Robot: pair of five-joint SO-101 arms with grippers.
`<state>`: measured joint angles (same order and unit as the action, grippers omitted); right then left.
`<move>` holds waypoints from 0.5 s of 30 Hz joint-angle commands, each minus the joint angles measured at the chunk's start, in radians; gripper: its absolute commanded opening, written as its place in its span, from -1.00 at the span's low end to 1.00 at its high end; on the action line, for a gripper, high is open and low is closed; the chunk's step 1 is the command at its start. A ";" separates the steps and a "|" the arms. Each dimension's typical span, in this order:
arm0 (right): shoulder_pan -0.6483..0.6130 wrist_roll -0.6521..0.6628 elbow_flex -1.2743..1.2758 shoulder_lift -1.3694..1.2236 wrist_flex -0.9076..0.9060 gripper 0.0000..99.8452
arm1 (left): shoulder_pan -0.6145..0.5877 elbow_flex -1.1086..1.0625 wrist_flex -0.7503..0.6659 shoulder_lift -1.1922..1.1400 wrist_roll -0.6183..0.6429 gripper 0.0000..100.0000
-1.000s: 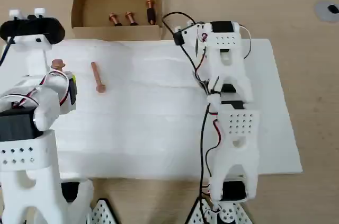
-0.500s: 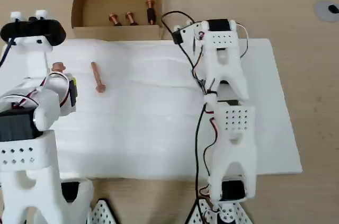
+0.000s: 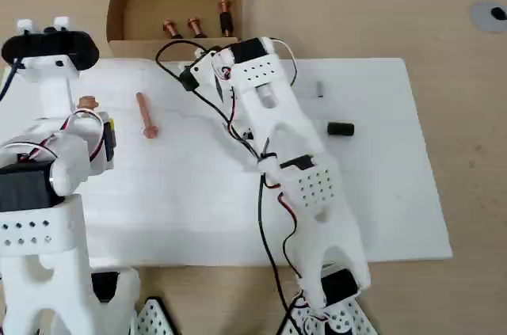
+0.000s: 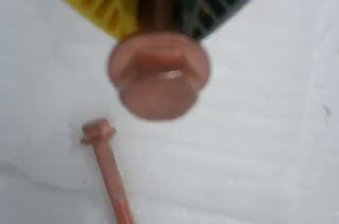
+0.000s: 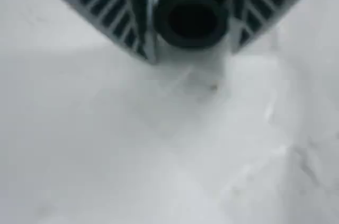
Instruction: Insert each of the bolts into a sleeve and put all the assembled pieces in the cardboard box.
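Left fingers (image 4: 119, 7): clamped on a bolt (image 4: 158, 75) by its shank, head past the tips, raised over the white mat (image 3: 198, 192), I judge to meet a sleeve.
Loose bolt (image 3: 146, 116): flat on the mat nearby, likely next.
Cardboard box (image 3: 117, 2): at the worktop's (image 3: 459, 113) far edge, collecting assembled pieces (image 3: 194, 28).
Right fingers (image 5: 106, 1): closed on a sleeve (image 5: 192, 20), bore outward.
Spare sleeve (image 3: 341, 129): on the mat.
Count: two bolts, two sleeves, three assembled pieces.

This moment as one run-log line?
left gripper shut on bolt | right gripper shut on sleeve | mat: loose bolt, loose sleeve | cardboard box: three assembled pieces
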<state>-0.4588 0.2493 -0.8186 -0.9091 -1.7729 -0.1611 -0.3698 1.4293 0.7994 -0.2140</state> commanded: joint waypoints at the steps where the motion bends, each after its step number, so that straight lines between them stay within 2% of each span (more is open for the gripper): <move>1: -0.004 0.015 -0.022 0.056 -0.014 -0.68 | -0.009 0.012 0.005 0.027 -0.003 -0.98; 9: 0.053 0.043 -0.016 0.068 -0.015 -0.63 | -0.009 0.008 0.023 0.027 -0.002 -0.98; 15: 0.054 0.048 0.018 0.186 -0.015 -0.63 | -0.009 0.005 0.023 0.027 0.002 -0.98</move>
<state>-0.4342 0.2877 -0.8078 -0.8477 -1.7776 -0.1611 -0.3713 1.4523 0.8009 -0.2140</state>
